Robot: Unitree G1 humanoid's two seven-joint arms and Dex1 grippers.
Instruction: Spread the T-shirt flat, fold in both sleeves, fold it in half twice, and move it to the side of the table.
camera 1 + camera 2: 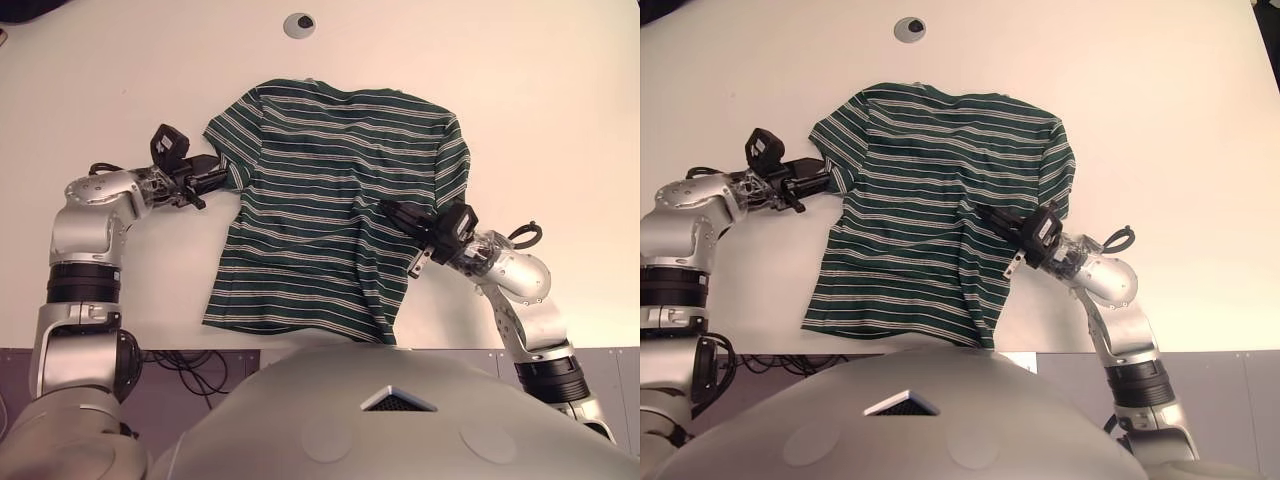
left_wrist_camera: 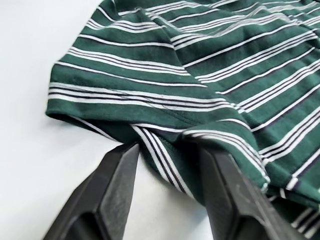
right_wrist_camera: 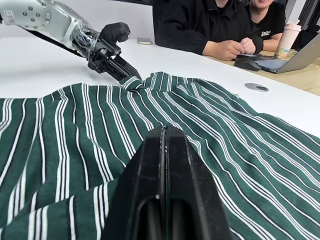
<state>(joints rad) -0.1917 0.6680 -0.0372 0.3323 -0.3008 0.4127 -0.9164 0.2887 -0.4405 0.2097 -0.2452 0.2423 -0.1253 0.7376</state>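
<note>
T-shirt mid-table, long axis roughly 1–7 o'clock. Left gripper open, jaws straddling the left sleeve hem, nothing pinched; shirt body at its 3 o'clock. Right gripper closed tight, empty, over the shirt's right half.

The T-shirt is soft knitted cloth, matt and lightly creased; the table is a smooth, matt white top; the left gripper and right gripper are hard black plastic with a dull sheen.
</note>
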